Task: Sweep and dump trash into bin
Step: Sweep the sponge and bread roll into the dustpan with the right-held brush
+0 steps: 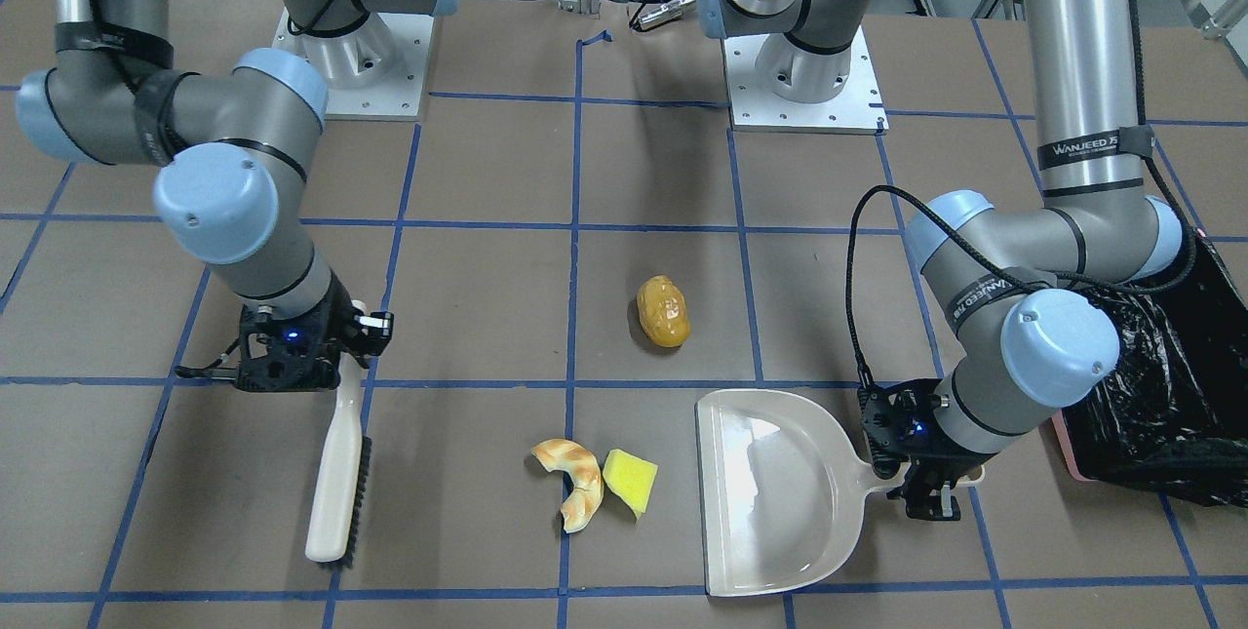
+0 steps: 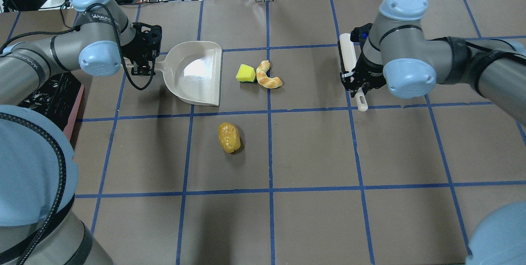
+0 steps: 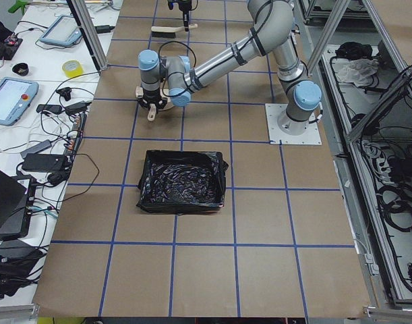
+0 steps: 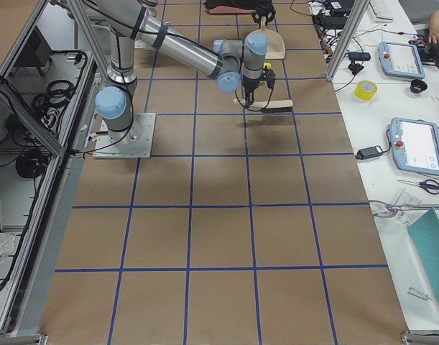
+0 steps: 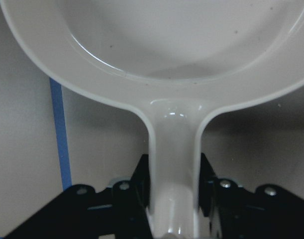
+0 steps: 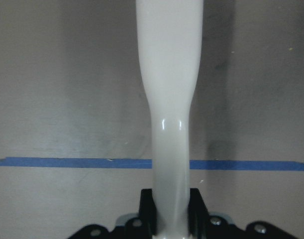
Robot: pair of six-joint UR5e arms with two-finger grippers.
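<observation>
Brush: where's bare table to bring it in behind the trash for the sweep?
Bare: the patch between the croissant piece and the brush, and the robot-side squares past the potato lump. Crowded: the wedge lies against the croissant piece, close to the dustpan mouth.

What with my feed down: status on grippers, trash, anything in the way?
Left gripper shut on dustpan handle, right gripper shut on brush handle. Potato, croissant, wedge all on table, none swept. Nothing between croissant, wedge and dustpan mouth.
</observation>
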